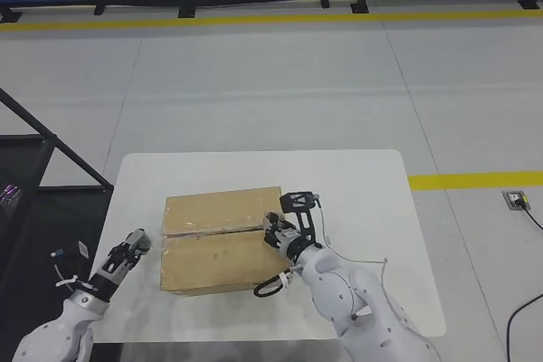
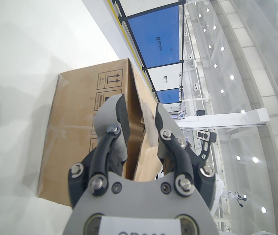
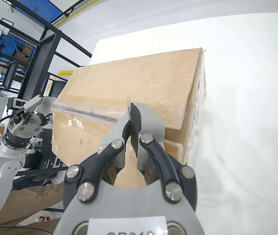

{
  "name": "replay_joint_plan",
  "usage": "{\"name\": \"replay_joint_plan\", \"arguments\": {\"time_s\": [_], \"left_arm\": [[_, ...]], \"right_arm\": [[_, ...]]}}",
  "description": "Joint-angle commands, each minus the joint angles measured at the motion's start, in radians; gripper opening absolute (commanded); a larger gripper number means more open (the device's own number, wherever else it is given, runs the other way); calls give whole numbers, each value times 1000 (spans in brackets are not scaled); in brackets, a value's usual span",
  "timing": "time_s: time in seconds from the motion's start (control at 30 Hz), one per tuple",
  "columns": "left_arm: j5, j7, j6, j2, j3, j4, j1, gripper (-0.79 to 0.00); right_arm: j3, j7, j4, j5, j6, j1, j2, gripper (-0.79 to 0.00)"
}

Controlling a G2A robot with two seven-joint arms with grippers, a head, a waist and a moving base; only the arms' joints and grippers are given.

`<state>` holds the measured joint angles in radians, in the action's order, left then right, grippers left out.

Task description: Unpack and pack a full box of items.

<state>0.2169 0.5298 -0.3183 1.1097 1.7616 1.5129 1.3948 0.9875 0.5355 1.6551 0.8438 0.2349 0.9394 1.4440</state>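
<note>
From above I count one cardboard box (image 1: 219, 240) on the white table (image 1: 362, 181), flaps closed, and two grippers: the left gripper (image 1: 136, 242) just off one end, the right gripper (image 1: 273, 224) over the seam at the other end. In the left wrist view the jaws stand partly open and empty. The box end lies just beyond them and shows four printed panels, one with two up-arrows, the lettering too small to read. In the right wrist view the jaws are pressed together on a sliver of the clear tape (image 3: 85, 111). The box top, directly beyond, carries a handwritten scribble I can't make out.
</note>
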Motion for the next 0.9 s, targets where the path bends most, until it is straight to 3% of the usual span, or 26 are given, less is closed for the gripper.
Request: {"name": "replay_joint_plan", "arguments": {"time_s": [0.0, 0.27, 0.4, 0.43, 0.47, 0.5, 0.7, 0.87], "left_arm": [[2, -2, -1, 0, 0, 1, 1, -499], [31, -17, -20, 0, 14, 29, 18, -502], [85, -15, -32, 1, 32, 91, 48, -419], [100, -11, -33, 1, 37, 111, 58, -283], [117, -7, -31, 1, 41, 132, 67, -99], [133, -2, -28, 1, 44, 153, 75, 0], [220, 35, 44, 3, 22, 232, 67, 0], [257, 63, 153, 4, -41, 200, -8, 0]], "right_arm": [[4, -2, 5, 2, 0, 5, 0, -785], [21, -1, 23, 13, -2, 27, -1, -785], [21, 2, 22, 18, -2, 28, 1, -785], [20, 3, 20, 19, -4, 28, 1, -785], [20, 4, 19, 20, -5, 28, 1, -785], [19, 5, 17, 21, -6, 27, 2, -785], [16, 10, 12, 25, -4, 23, 6, -785], [12, 12, 8, 31, 9, 19, 9, -785]]}}
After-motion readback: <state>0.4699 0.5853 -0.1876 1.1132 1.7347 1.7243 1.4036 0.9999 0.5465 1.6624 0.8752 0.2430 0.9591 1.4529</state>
